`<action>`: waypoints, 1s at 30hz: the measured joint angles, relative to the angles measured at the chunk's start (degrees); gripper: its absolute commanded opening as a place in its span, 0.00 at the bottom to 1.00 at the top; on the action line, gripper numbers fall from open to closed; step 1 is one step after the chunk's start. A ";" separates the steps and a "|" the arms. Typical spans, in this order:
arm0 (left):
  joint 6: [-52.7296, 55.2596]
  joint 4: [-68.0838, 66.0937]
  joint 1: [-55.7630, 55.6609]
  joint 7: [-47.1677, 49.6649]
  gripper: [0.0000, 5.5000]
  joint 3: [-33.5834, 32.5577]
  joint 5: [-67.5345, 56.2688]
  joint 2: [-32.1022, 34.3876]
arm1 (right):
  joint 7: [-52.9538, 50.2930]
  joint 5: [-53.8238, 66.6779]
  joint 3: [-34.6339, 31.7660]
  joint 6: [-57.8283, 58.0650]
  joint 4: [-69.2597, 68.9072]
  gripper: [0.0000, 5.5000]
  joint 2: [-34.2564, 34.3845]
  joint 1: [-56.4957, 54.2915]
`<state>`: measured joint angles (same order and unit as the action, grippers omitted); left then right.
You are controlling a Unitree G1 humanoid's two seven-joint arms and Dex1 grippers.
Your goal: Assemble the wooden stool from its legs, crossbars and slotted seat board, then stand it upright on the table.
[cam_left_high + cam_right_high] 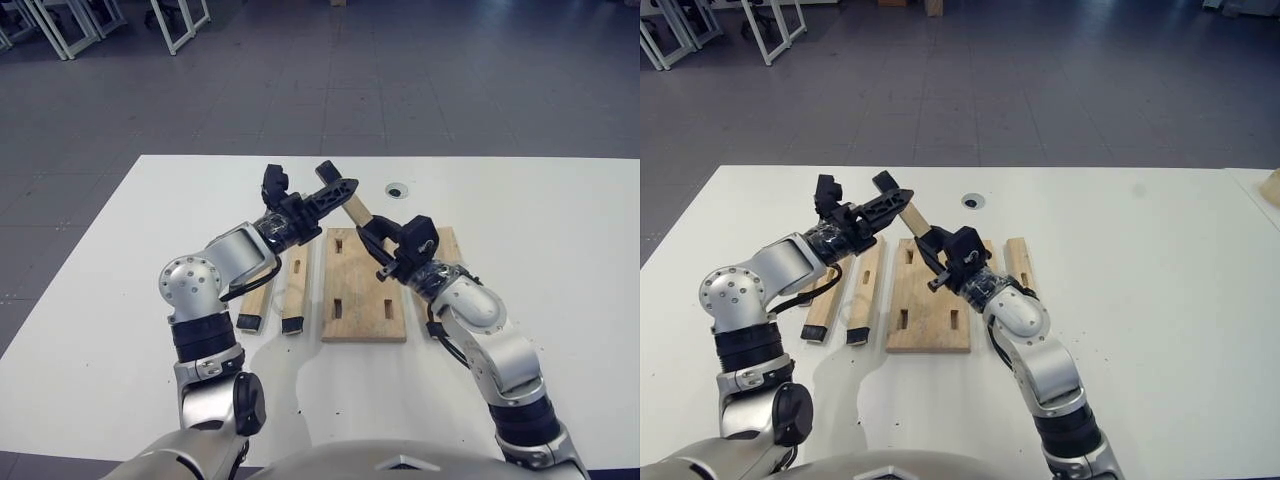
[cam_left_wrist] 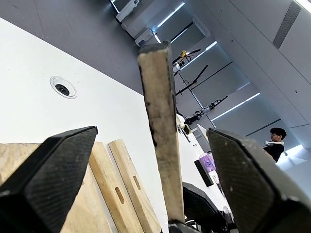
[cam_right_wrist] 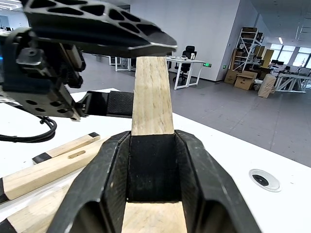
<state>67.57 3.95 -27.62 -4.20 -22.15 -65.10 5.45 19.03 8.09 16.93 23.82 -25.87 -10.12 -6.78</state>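
Note:
My right gripper (image 1: 383,250) is shut on the lower part of a wooden leg (image 1: 355,210) and holds it tilted above the far end of the slotted seat board (image 1: 362,300). In the right wrist view the leg (image 3: 152,92) rises out of the closed fingers (image 3: 97,184). The leg's dark-capped upper end points toward my left gripper (image 1: 310,190), which is open. In the left wrist view the leg (image 2: 160,121) stands between the two wide-apart pads (image 2: 53,174) without touching either.
Three dark-tipped pieces (image 1: 262,298) (image 1: 296,290) lie on the white table (image 1: 560,320) left of the board. A slotted piece (image 1: 1018,262) lies to the board's right. A round cable hole (image 1: 398,188) sits behind.

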 measured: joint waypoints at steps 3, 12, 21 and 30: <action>1.51 -0.89 -0.19 0.38 0.58 -0.05 -2.31 0.01 | -0.32 -0.04 0.23 0.16 -0.15 0.23 0.11 1.11; 1.75 -0.88 -0.24 2.08 0.31 1.16 -4.86 0.27 | -1.20 -0.26 2.16 0.46 -1.32 0.23 0.67 1.86; 1.06 -0.91 -0.40 3.45 0.08 1.13 -7.37 0.63 | -2.08 -0.24 2.14 1.42 -2.24 0.23 1.27 1.87; -0.50 -0.83 -0.41 3.31 0.08 1.91 -7.85 1.85 | -0.85 3.02 1.41 4.14 -2.78 0.44 1.75 1.95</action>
<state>67.07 3.12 -28.03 -0.90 -20.24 -72.95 7.29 18.18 11.11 18.34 27.96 -28.65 -8.38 -4.83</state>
